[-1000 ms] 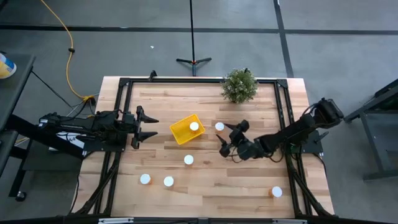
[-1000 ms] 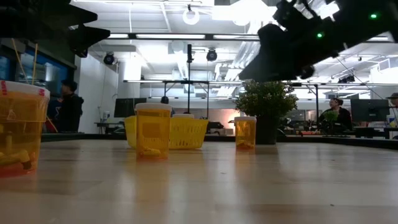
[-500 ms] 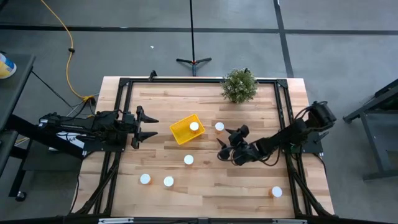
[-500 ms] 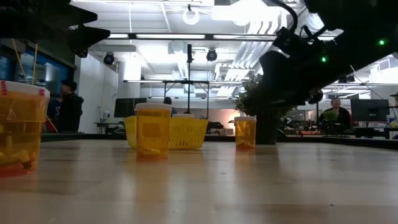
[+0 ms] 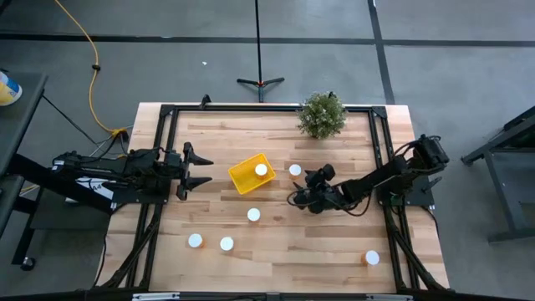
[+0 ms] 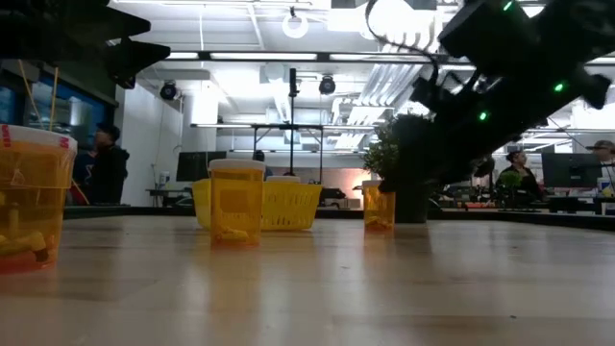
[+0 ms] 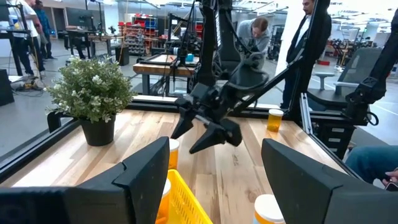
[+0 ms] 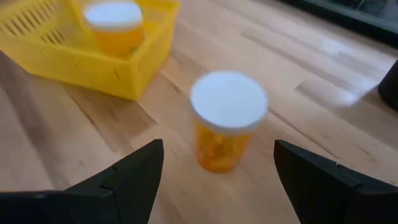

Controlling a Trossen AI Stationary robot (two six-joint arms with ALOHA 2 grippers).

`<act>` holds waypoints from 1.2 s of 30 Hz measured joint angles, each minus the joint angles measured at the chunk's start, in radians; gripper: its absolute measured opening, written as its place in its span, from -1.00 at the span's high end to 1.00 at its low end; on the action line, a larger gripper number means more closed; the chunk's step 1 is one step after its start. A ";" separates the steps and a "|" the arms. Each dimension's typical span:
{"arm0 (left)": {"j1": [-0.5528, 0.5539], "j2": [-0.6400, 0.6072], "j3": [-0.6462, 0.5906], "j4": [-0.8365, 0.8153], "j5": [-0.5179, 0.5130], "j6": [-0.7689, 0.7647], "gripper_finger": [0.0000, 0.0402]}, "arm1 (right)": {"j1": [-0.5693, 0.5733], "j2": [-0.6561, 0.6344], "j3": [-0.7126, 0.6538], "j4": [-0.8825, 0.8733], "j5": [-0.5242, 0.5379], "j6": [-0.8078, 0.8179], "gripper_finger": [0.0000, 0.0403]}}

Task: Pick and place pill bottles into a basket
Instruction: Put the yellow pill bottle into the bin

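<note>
High view, read left to right. Left tool (image 5: 197, 170) waits at the worktop's (image 5: 276, 259) left edge, mid-height in frame, fingers spread and holding nothing. Just right of it, near frame centre, sits the yellow basket (image 5: 244, 177), turned at an angle, with one pill bottle (image 5: 261, 170) already inside by its right end.

Below the basket a loose bottle (image 5: 253, 215) stands alone; lower left of that, two more (image 5: 195, 241) (image 5: 226, 244) stand near each other. Far lower right, another bottle (image 5: 372, 257) stands well apart from everything.

Target bottle (image 5: 295, 170) stands just right of the basket, between it and the potted plant (image 5: 322, 114) at upper centre-right. Right tool (image 5: 295, 198) hangs right of centre, just below that bottle, not touching it.

Right wrist view: the target bottle (image 8: 227, 119) stands upright and centred between the two dark fingers (image 8: 129, 176), which are wide apart with nothing in them. The basket (image 8: 81, 53) shows beside it, apart from the bottle, the stored bottle (image 8: 114, 26) within.

Step in hand, as I judge it: approach and line-up on the second bottle; one of six is binned.

Next move calls for pushing the tool forward and down until the fingers straddle the orange body below the cap, then closing. The bottle is small, light and tall for its base, so an off-centre finger could tip it or nudge it against the basket wall.
</note>
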 joint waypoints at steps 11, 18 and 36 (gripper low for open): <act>0.000 0.000 0.000 0.000 0.000 0.000 -0.44 | -0.082 0.073 0.000 0.088 -0.063 -0.034 -0.47; 0.000 0.000 0.000 0.000 0.000 0.000 -0.44 | -0.122 0.110 0.000 0.183 -0.080 -0.104 -0.47; 0.000 0.000 0.000 0.000 0.000 0.000 -0.44 | -0.176 0.146 0.000 0.233 -0.152 -0.126 -0.46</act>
